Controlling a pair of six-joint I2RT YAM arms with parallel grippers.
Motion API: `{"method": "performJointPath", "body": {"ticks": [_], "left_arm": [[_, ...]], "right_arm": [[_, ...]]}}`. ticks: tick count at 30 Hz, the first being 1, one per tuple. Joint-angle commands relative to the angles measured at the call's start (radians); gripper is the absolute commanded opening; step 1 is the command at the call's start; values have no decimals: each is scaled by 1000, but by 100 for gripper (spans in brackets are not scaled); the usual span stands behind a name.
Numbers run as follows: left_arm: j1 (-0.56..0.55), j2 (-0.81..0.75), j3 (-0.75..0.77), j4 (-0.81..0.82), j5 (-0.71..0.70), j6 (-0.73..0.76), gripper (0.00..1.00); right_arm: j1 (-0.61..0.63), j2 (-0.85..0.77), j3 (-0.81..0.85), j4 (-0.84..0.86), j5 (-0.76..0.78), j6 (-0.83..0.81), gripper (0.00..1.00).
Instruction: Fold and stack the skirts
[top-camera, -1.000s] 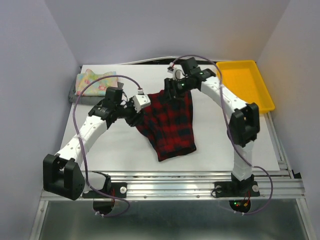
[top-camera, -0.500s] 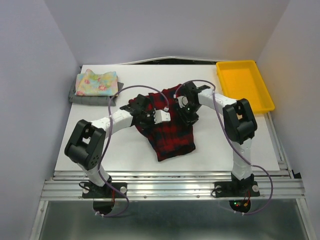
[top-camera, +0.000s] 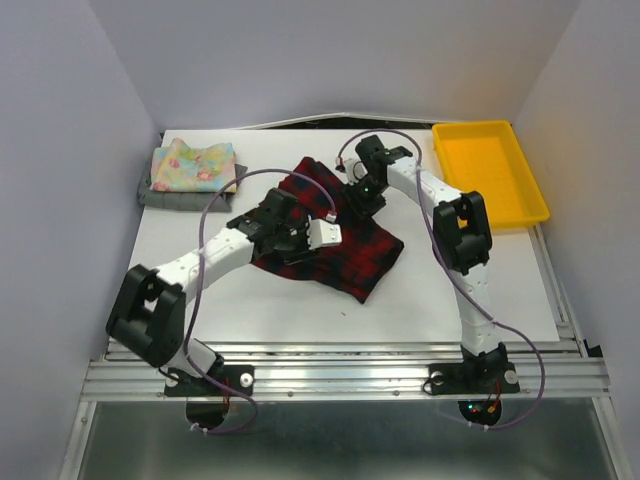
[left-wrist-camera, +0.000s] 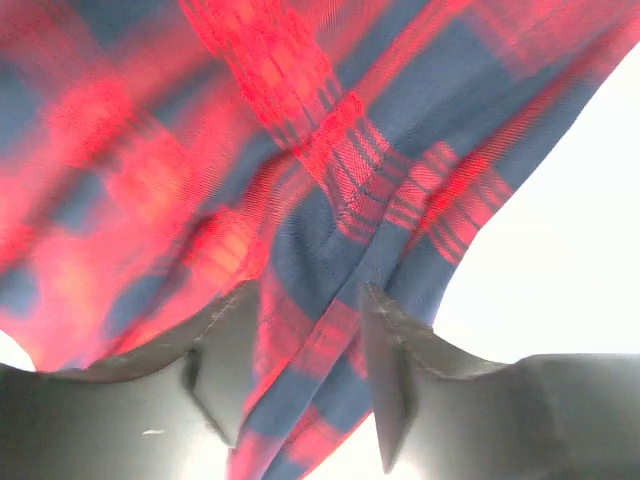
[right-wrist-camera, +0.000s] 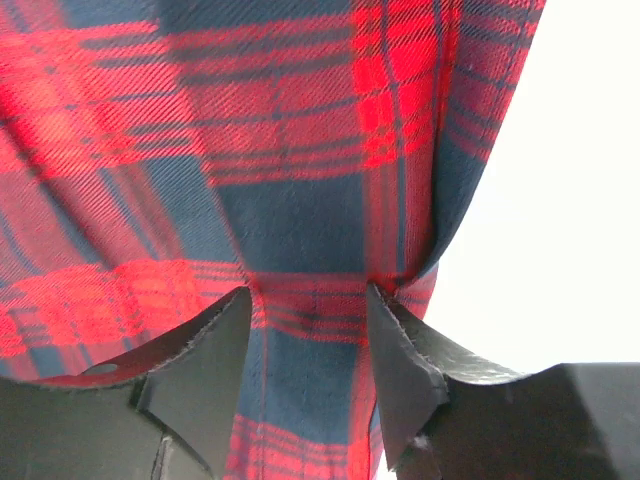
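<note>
Grippers first. We found the left gripper (left-wrist-camera: 305, 300) open above a bunched fold of the plaid skirt (top-camera: 350, 255), with nothing held between its fingers. The right gripper (right-wrist-camera: 310, 300) was likewise open, at the edge of the same skirt. The skirt lay rumpled and slantwise on the table (top-camera: 250, 310), left of the yellow tray (top-camera: 540, 200), near it but apart.

Well left of the tray, the floral skirt (top-camera: 193, 165) lay folded on top of the grey skirt (top-camera: 180, 200), of which only the edges showed. We judged two of the three skirts folded and stacked. The plaid one remained to be folded and set on that pile.

Against the frame half a second prior, the plaid skirt had changed from a long, narrow shape to a wider, slanted spread. Its far corner reached further toward the level of the tray's far end, and the right gripper had shifted the same way.
</note>
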Motion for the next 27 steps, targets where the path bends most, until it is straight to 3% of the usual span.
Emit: {"method": "performJointPath", "body": {"ticks": [1,5,10,17,27], "left_arm": [[-44,-226,49,-64,153,68,59],[-148,-215,95,-133,131,64,59],[-287,-165,78,-80,39,18,63],[-375,-61,107,-17,8,-22,65],[-387,19,159,-6,25,-37,66]], "right_arm": [[-19,-145,-43,-40,-110,35,58],[-50,-274,-131,-35,-137,75,66],[-143,-366,-232,-64,-169,37,77],[-332,-477,-494,-77,-308,-29,75],[-343,-658,-892,305,-327,102,82]]}}
